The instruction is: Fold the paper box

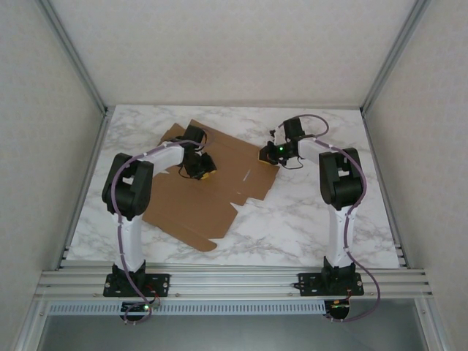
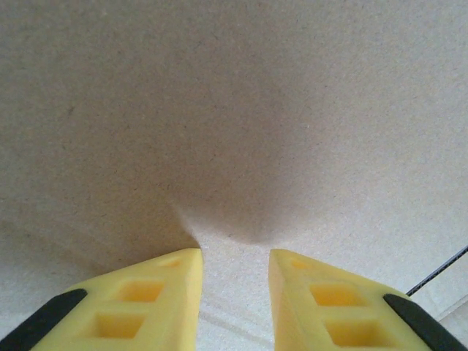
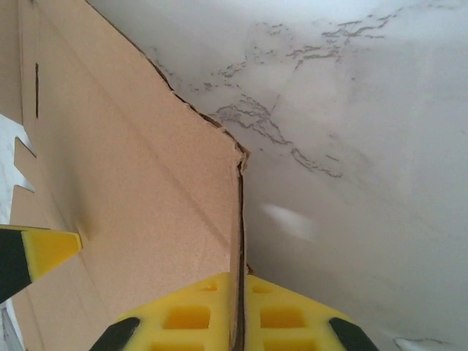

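The paper box (image 1: 212,194) lies mostly flat on the table as a brown die-cut sheet with slots and tabs. My left gripper (image 1: 203,172) points down onto its middle; in the left wrist view the yellow fingertips (image 2: 183,267) stand apart over bare cardboard (image 2: 234,110), nothing between them. My right gripper (image 1: 268,155) is at the sheet's right corner. In the right wrist view, the right gripper (image 3: 240,279) is shut on the thin edge of the paper box (image 3: 131,183), which stands up between the fingers.
The white marble table (image 1: 329,212) spreads to the right of the sheet and shows past the pinched edge (image 3: 351,146). Aluminium posts and pale walls close in the sides and back. The left gripper's yellow finger (image 3: 47,248) shows in the right wrist view.
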`<move>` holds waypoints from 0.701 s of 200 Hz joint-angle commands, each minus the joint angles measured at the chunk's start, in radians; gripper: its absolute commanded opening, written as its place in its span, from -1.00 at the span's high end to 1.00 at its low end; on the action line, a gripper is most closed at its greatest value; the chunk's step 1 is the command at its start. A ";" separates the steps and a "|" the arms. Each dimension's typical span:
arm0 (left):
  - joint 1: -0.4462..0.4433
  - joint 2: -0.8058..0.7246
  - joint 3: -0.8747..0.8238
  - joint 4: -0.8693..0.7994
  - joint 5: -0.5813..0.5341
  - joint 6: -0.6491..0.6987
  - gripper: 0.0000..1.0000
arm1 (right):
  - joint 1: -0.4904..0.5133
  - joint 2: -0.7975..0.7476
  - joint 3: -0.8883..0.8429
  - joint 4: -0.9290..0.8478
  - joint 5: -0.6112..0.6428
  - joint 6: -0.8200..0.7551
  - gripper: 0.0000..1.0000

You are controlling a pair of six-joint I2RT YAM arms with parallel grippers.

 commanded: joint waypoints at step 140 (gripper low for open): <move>0.073 -0.044 0.492 -0.136 0.171 -0.126 -0.48 | 0.149 -0.510 -0.541 0.794 0.468 -0.512 0.98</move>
